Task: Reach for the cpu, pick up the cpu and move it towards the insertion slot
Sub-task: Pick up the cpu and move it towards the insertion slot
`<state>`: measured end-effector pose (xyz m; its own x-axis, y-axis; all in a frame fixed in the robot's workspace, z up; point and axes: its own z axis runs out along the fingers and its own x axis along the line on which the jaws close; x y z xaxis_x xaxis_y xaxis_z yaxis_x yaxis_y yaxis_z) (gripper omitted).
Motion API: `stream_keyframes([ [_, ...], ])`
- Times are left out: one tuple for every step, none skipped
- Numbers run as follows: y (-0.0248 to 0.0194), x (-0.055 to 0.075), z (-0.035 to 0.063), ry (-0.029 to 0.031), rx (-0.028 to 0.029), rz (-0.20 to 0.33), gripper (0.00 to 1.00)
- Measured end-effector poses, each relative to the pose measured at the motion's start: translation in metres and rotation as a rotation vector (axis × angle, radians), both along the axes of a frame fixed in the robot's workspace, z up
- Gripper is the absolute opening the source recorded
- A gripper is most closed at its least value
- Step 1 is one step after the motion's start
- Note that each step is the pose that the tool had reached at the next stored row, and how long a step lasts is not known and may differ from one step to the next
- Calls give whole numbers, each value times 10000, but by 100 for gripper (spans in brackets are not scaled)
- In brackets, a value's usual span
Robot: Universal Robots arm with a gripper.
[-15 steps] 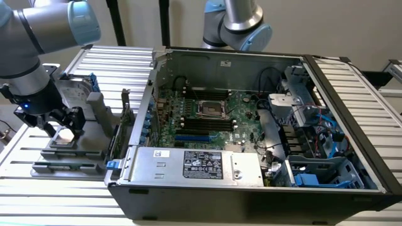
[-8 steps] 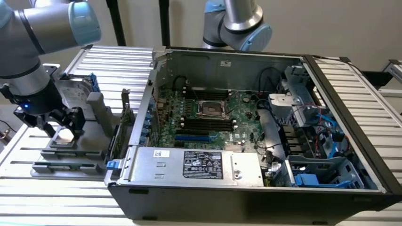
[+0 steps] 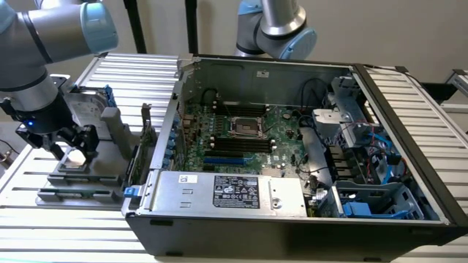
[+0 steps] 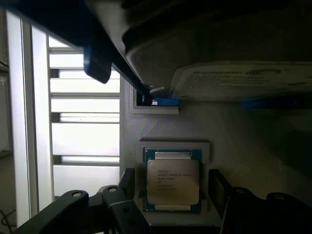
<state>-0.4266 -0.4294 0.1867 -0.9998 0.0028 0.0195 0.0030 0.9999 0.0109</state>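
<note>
The cpu (image 4: 173, 181), a small square chip with a silver top, lies flat in a recess of a grey holder (image 4: 161, 126). My gripper (image 4: 172, 187) is open, with one dark finger on each side of the chip and apart from it. In the exterior view the gripper (image 3: 71, 152) hangs low over the pale cpu (image 3: 74, 159) on the holder, at that view's left, outside the computer case. The insertion slot (image 3: 245, 126), a square socket with a shiny metal frame, sits on the motherboard inside the open case.
A silver hard drive with blue rails (image 3: 89, 104) stands just behind the holder. The open case (image 3: 292, 230) has a tall wall (image 3: 164, 137) between holder and motherboard. A power supply (image 3: 227, 192) fills its front. A second arm (image 3: 274, 27) stands behind the case.
</note>
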Motion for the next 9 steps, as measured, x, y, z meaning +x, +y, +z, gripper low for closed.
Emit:
stream_keyframes([
  [0, 0, 0, 0, -3, 0, 71],
  [0, 0, 0, 1, -5, 0, 69],
  [0, 0, -1, 2, -7, 0, 69],
  [0, 0, 0, 4, -10, 0, 62],
  [0, 0, -1, 6, -12, 0, 62],
  [0, 0, -1, 7, -16, 0, 62],
  [0, 0, -1, 7, -21, 0, 62],
  [0, 0, -1, 8, -28, 0, 62],
  [0, 0, -1, 7, -36, 0, 62],
])
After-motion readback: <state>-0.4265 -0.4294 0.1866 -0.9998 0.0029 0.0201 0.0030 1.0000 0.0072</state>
